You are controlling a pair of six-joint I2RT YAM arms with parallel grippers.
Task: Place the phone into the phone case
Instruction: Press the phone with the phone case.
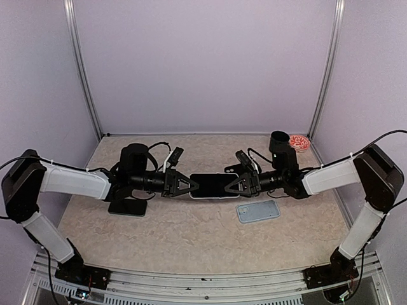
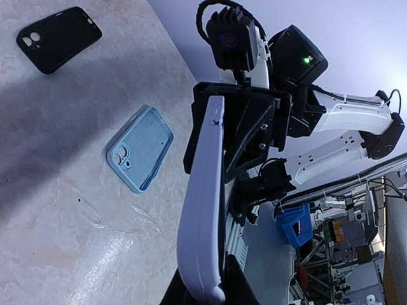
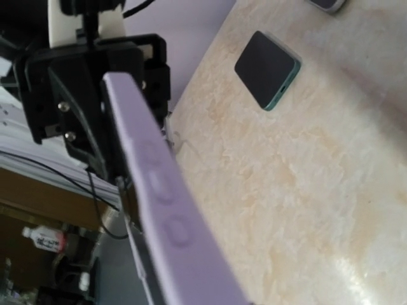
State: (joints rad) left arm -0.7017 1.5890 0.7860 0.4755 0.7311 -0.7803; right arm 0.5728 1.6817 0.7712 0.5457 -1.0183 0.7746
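- My left gripper (image 1: 191, 185) has its fingers pressed together on the left end of the phone (image 1: 213, 185), holding it off the table (image 1: 191, 241) at the centre of the overhead frame.
- The phone lies level, dark face up. In both wrist views I see its pale lavender edge running up through the middle of the frame.
- My right gripper (image 1: 230, 185) meets the phone's right end, with one finger on each side of it. I cannot tell whether they are pressing on it or only straddling it.
- A light blue phone case (image 1: 257, 211) lies on the table, hollow side up, just below and right of the phone and well apart from both grippers.
- A black case (image 2: 57, 38) lies in the upper left of the left wrist view.
- A dark slab with a teal rim (image 3: 267, 68) lies flat in the upper right of the right wrist view.
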